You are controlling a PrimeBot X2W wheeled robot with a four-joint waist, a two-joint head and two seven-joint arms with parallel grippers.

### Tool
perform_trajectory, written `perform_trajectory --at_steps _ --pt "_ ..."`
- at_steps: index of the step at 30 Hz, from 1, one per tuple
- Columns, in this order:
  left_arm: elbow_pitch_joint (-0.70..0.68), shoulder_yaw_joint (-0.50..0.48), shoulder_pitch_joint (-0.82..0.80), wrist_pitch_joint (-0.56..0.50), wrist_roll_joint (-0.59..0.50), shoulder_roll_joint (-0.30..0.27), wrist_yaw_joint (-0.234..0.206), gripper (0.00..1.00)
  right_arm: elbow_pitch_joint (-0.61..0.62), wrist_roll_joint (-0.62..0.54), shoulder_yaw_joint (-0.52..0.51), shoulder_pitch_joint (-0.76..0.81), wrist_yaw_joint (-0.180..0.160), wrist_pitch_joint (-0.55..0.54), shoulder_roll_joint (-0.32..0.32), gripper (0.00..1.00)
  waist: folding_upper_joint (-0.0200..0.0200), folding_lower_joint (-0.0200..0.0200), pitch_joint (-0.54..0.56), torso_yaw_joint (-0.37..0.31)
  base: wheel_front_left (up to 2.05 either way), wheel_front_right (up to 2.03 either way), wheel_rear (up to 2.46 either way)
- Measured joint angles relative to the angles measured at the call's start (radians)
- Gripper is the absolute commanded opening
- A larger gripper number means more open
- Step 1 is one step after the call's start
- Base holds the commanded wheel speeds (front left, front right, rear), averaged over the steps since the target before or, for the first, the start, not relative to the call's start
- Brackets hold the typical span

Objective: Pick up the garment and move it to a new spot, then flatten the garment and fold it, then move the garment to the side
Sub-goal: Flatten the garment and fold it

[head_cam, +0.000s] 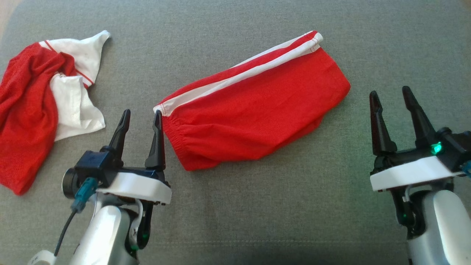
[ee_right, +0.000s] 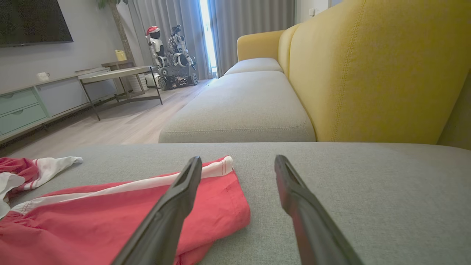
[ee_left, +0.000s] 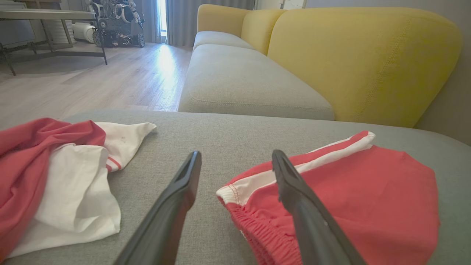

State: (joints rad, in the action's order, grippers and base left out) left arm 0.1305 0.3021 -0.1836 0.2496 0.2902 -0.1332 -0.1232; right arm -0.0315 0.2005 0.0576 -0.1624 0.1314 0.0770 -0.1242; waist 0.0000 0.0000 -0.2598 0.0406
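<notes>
folded red shorts (head_cam: pixel 254 114) at mid-frame in the head view, flat on the grey sofa cushion (head_cam: pixel 257 213). long axis slanting from the elastic waistband at lower left up to the leg hem at upper right, white side stripe along the upper edge.

left gripper (head_cam: pixel 142 112) at lower left, jaws spread moderately wide and holding nothing, inner fingertip just beside the waistband's white corner; touching or a hair apart, hard to say from overhead. in the left wrist view, that corner just inside the right-hand finger, the bulk of the shorts off to the right and not between the fingers.

right gripper (head_cam: pixel 390 91) at the right edge of the frame, likewise spread and empty, kept from the shorts' rounded right end by a strip of bare cushion. in the right wrist view, hem end showing behind the left-hand finger and into the gap between the fingers, not gripped.

so: left arm plainly nearer, sitting at the waistband end; right arm needing to travel left in the frame to meet the hem end.

judging by the tidy doubled shape, probably past flattening and folding, only the move to the side left. likely best done with a pinch at both ends of the slanted axis, to keep the fold from opening.

crumpled red-and-white garment (head_cam: pixel 44 106) at upper left, well apart from the shorts; worth avoiding on any carry that way.
</notes>
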Motion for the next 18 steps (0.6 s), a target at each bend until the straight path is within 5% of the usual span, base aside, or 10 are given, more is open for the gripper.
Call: perform_trajectory --at_steps 18 --pt "0.014 -0.016 -0.003 0.0 -0.025 0.001 0.007 1.0 0.052 -0.025 -0.021 0.011 0.0 -0.042 0.015 1.0 0.0 0.0 -0.01 0.006 0.0 0.0 0.0"
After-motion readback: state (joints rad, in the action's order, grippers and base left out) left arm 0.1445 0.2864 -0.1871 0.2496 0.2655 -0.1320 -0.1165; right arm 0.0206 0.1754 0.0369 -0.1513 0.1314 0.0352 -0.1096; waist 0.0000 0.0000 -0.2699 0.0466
